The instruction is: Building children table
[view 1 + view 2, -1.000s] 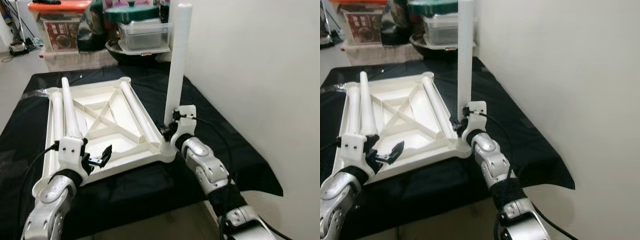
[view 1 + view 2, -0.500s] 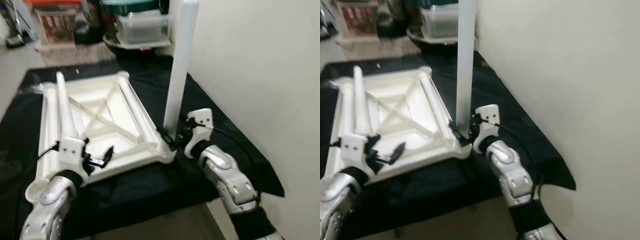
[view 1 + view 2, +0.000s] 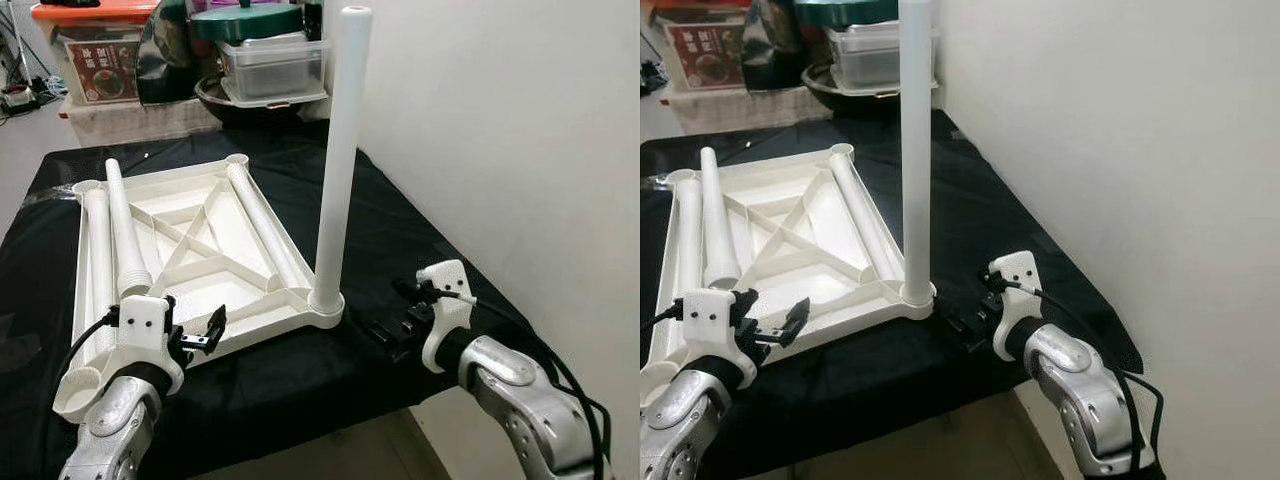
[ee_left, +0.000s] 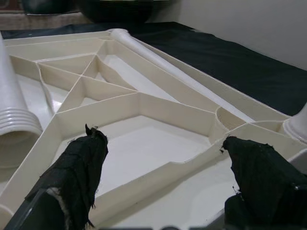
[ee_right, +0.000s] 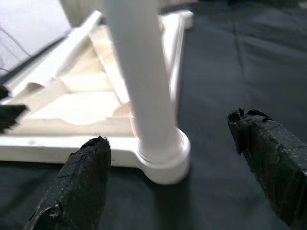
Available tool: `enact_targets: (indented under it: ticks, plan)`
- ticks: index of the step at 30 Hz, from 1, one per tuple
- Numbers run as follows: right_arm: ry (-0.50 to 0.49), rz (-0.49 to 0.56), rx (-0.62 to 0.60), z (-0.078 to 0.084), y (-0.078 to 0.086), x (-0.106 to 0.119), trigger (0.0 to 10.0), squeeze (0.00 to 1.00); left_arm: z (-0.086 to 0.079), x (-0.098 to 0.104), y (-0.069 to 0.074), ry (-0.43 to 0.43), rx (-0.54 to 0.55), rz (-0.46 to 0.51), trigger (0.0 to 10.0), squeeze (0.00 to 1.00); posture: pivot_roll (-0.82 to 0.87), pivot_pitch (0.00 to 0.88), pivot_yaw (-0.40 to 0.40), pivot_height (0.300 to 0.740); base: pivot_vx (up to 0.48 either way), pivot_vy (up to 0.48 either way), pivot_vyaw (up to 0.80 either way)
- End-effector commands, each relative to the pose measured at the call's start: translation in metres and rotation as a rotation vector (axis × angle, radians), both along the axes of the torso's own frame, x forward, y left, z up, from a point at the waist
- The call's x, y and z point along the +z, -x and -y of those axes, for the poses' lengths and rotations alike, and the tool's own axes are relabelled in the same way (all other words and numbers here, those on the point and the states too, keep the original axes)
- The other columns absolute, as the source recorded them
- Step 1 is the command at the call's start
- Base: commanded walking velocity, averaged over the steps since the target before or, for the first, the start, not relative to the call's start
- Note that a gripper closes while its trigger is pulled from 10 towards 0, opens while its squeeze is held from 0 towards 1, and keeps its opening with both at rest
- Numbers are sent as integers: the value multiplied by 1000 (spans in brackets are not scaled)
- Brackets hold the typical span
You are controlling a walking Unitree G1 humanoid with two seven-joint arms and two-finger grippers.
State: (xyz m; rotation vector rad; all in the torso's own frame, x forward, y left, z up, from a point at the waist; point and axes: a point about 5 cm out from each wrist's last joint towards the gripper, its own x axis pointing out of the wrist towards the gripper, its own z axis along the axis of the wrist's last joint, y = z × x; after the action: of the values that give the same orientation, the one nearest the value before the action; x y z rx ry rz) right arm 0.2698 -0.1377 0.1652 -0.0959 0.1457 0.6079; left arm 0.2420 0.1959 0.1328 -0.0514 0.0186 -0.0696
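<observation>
**Behind the work surface**

I see a black cloth point(image 3: 420, 230) covering the work surface, a plain white wall point(image 3: 520, 120) on the right, and stacked storage boxes point(image 3: 270, 65) behind, on pale floor point(image 3: 30, 150).

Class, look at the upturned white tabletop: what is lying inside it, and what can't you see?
Inside the upturned tabletop lie three loose legs; a fourth leg stands upright in its near right corner socket. Crossed ribs show between them. The legs hide what lies under them.
</observation>
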Motion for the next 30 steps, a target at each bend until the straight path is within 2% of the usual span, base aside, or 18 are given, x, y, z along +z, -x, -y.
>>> enact_targets:
  ticks: [1,3,7,11,15,21,24,25,28,30]
  plan:
    - [2,43,45,-9,1,2,10000,0,2,-1,5,4,25,-9,10000,0,2,0,-44,740,0,0,0]
    - [-128,41,126,-21,10,10,10000,0,4,1,11,46,37,-3,10000,0,18,0,-50,740,0,236,0]
    - [-168,15,169,-26,15,12,10000,0,4,2,13,71,39,-5,10000,0,23,0,-52,740,0,478,0]
    - [-164,6,177,-26,15,11,10000,0,3,3,12,59,43,1,10000,0,27,0,-52,740,0,480,0]
    - [-196,9,195,-33,12,15,10000,0,1,13,8,55,44,29,10000,0,34,0,-53,740,0,480,0]
    - [-203,23,195,-35,9,15,10000,0,1,14,8,39,60,40,10000,0,40,0,-55,740,0,480,0]
    - [-185,73,180,-38,-1,20,10000,0,0,16,7,12,86,56,10000,0,40,0,-47,740,0,0,0]
    - [-136,125,159,-38,-7,23,10000,0,-1,16,7,8,107,57,10000,0,39,0,-49,740,0,0,800]
    - [-139,131,129,-38,-12,24,10000,0,-3,16,6,14,124,57,10000,0,36,0,-49,740,0,0,800]
    - [-159,115,99,-37,-19,24,10000,0,-3,16,6,18,132,57,10000,0,41,0,-57,740,0,0,0]
